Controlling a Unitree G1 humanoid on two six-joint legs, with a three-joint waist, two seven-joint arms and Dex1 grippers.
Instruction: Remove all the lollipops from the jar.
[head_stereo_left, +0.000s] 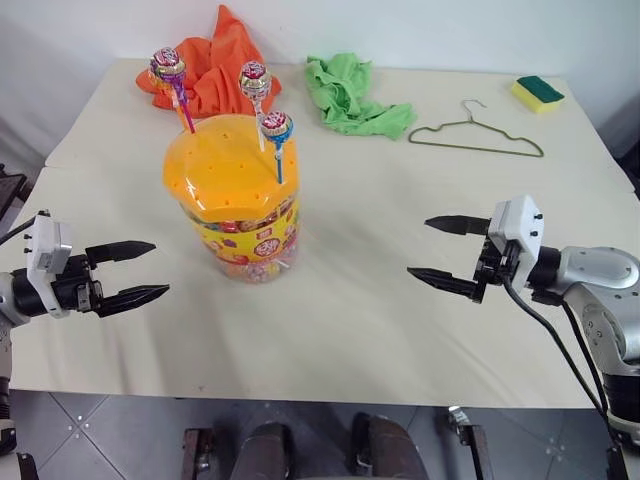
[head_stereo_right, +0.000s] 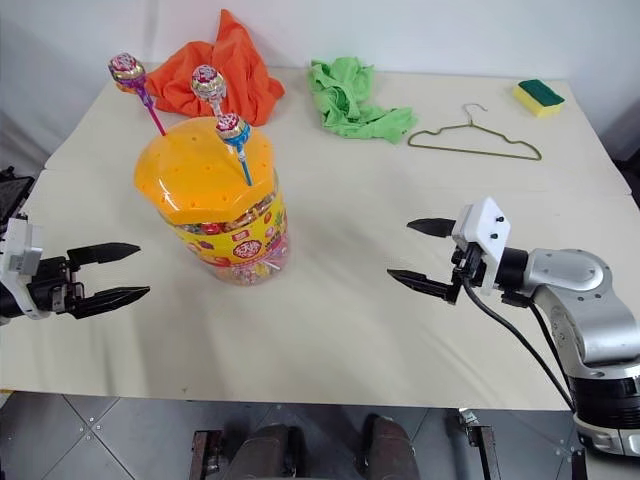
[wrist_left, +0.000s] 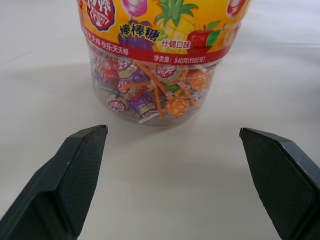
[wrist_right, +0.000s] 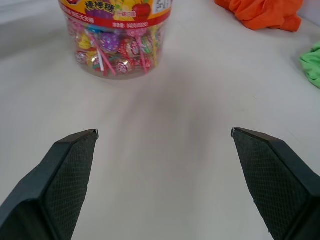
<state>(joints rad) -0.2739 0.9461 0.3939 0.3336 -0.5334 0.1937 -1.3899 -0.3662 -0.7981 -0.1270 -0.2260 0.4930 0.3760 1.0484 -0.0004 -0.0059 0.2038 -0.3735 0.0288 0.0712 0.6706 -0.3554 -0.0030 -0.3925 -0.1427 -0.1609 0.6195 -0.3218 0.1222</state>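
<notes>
Nearest, the left gripper (head_stereo_left: 132, 272) and the right gripper (head_stereo_left: 447, 248) hover spread and empty on either side of the table (head_stereo_left: 380, 300), neither touching anything. Between them, left of centre, stands the jar (head_stereo_left: 238, 195), with 4 lollipops (head_stereo_left: 254, 80) upright in its lid holes. By my judgement nothing has been removed yet; all 4 remain to pull.

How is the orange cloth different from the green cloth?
The orange cloth is bunched up into a tall peak, while the green cloth lies flatter and spread out. The orange cloth sits right behind the jar, partly behind its lollipops; the green cloth lies nearer the wire hanger. Both are crumpled and rest at the table's far side.
</notes>
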